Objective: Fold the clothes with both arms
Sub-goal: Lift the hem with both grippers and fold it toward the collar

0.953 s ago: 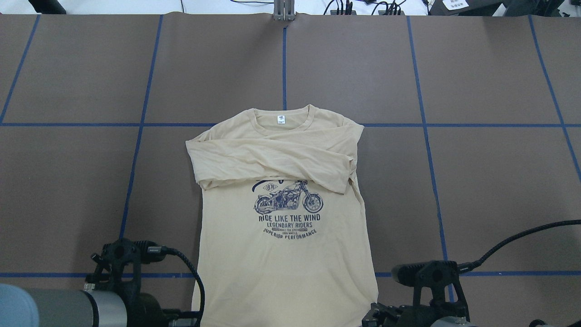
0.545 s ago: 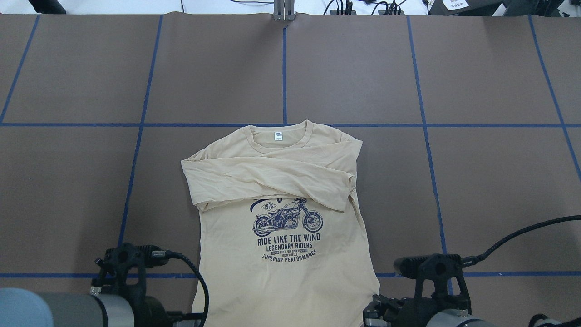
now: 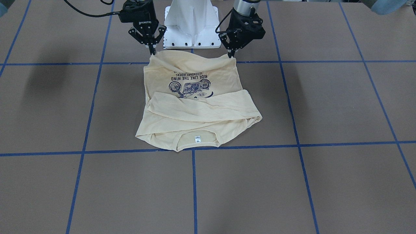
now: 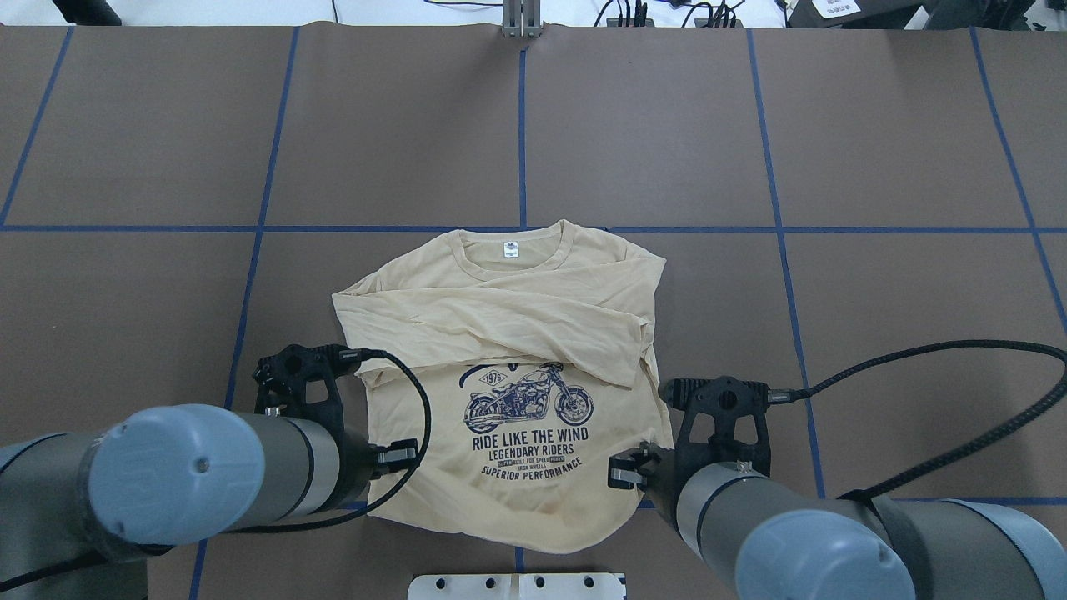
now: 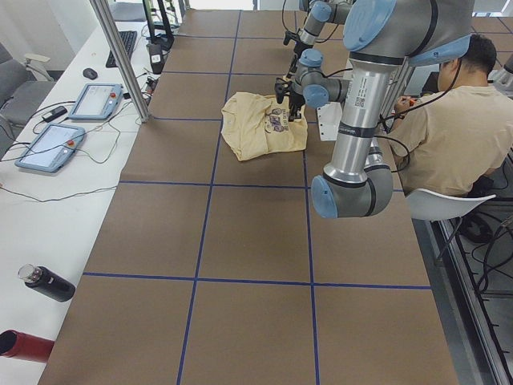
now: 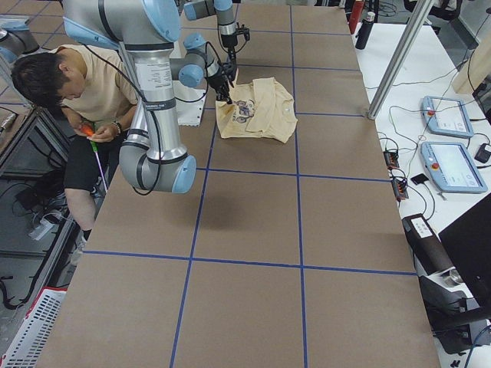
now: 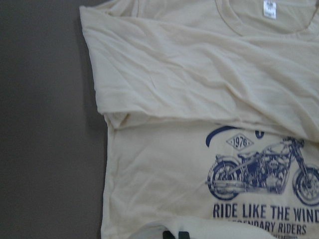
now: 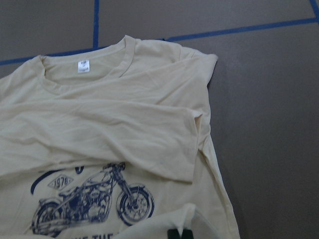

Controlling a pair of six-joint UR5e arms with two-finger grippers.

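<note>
The clothes are one cream-yellow shirt lying print side up, sleeves folded across the chest, white collar tag at the far end. In the front-facing view my left gripper is shut on one hem corner of the shirt, and my right gripper is shut on the other. Both corners are lifted off the table near the base. From overhead, the left arm and right arm hide their fingers. Each wrist view shows raised hem cloth at its bottom edge over the shirt.
The white pedestal base stands just behind the lifted hem. Blue tape lines divide the brown table. A seated person is beside the robot. Touch panels and bottles lie on a side bench.
The shirt first slid toward the robot. Both arms have since moved forward over the near edge with the hem corners, so the hem is raised and curled in.
</note>
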